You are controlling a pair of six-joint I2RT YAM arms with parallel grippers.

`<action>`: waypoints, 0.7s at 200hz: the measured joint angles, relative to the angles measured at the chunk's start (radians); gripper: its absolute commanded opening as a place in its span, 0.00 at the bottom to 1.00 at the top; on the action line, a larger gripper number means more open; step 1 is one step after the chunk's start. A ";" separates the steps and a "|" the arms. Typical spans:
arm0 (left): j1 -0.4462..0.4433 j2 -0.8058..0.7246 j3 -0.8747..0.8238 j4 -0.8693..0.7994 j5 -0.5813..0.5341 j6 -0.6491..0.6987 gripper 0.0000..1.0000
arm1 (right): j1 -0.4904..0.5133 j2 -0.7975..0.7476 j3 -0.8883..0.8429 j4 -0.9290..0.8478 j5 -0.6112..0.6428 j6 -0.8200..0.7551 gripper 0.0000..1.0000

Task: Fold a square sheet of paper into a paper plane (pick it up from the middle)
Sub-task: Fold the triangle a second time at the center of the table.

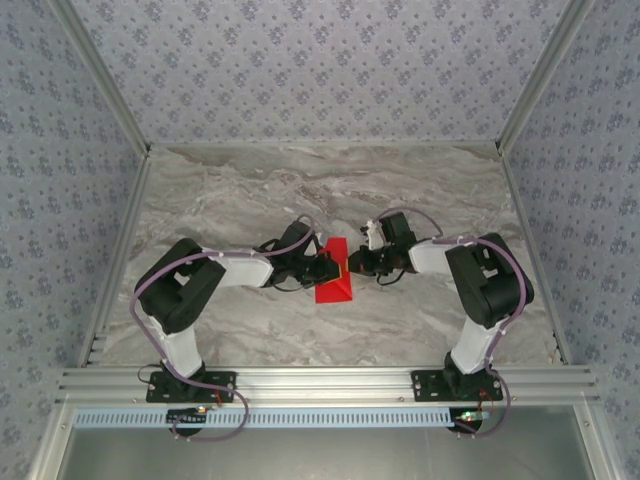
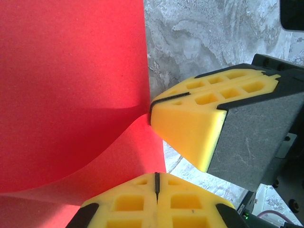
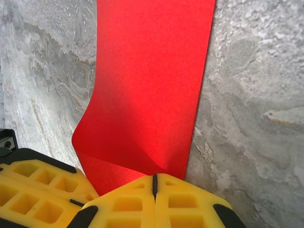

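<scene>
Pinching the paper from opposite sides, both hands are brought together at the middle of the desk. The left hand is shut, its yellow jaws pressed together on a curled part of the red sheet. The right hand is likewise clamped on the paper, just beside the left hand. The paper is bent upward at the grips, and the rest is seen stretched out over the marble.
</scene>
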 measured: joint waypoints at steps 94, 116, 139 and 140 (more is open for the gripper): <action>0.000 0.000 0.000 -0.003 -0.004 0.003 0.02 | 0.000 0.030 0.019 -0.002 -0.006 -0.007 0.04; 0.000 0.003 0.000 -0.006 -0.004 0.004 0.02 | 0.000 0.030 0.019 -0.007 -0.006 -0.008 0.04; 0.000 0.008 0.000 -0.010 -0.004 0.008 0.02 | 0.000 0.030 0.019 -0.008 -0.006 -0.009 0.04; 0.000 0.008 0.000 -0.010 -0.004 0.008 0.02 | 0.000 0.030 0.019 -0.008 -0.006 -0.009 0.04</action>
